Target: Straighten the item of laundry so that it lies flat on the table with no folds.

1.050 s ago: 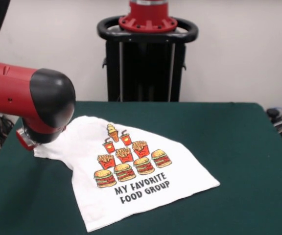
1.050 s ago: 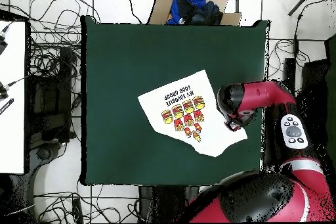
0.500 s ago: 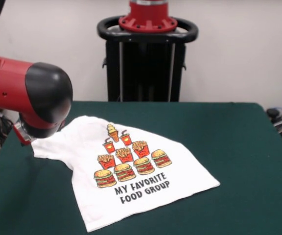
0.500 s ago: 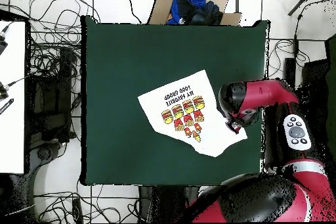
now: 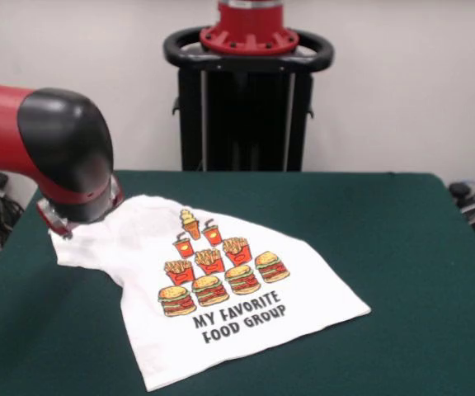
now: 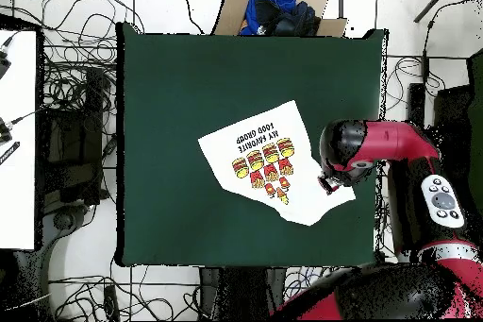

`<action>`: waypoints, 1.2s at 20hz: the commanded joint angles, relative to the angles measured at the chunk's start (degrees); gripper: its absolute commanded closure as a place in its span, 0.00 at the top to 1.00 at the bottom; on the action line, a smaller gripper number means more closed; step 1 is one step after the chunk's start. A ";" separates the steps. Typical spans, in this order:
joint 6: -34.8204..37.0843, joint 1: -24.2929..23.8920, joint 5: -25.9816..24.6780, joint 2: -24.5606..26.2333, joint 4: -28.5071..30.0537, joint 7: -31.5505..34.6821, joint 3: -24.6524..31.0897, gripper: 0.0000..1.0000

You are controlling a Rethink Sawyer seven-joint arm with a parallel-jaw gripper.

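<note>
Pincer (image 5: pixel 56 224) state I cannot tell; arm's wrist partly hides it. It has lifted slightly at the T-shirt's (image 5: pixel 221 289) sleeve edge. Shirt unmoved, mid-surface (image 5: pixel 402 247), one sleeve still tucked under, so flattening isn't finished, I judge.

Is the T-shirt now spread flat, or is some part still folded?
Mostly spread, print up. The T-shirt is not fully flat: one sleeve looks tucked under and hidden.

Soft matt white cloth T-shirt (image 5: pixel 221 280), matt felt-like green table (image 5: pixel 402 272), glossy red and black plastic arm (image 5: pixel 56 148)
</note>
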 commanded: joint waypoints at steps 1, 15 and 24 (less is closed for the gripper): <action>-16.01 -9.96 12.95 0.65 13.91 -4.34 12.44 1.00; -39.02 -17.96 17.17 5.78 22.77 -1.50 22.95 1.00; -46.44 -20.86 12.13 8.82 25.55 -5.23 26.49 1.00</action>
